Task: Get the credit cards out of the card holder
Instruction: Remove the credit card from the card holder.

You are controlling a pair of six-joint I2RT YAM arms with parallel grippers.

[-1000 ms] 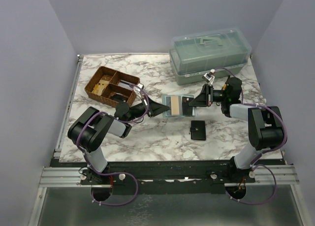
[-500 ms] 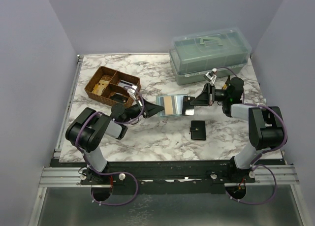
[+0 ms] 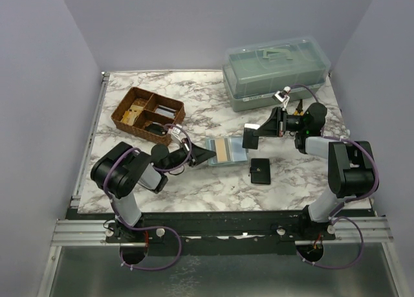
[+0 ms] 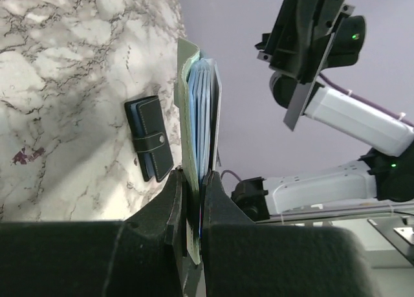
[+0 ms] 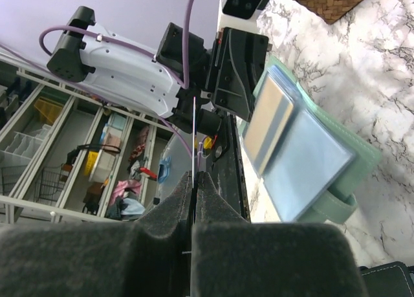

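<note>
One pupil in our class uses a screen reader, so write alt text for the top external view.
The left gripper holds an open green card holder mid-table, a tan card showing inside, while the right gripper holds a thin card clear of it. A black wallet lies nearer the arms; a wicker tray and a lidded plastic box sit behind.

1. The right tool now stands apart from the card holder. A second ago it was at the holder's right edge.
2. A thin card is now out of the holder. The right tool pinches it and holds it above the surface.
3. The holder lies nearer the front edge of the surface than before.
4. The left tool, clamped on the holder's left edge, has come nearer the front edge with it.
</note>
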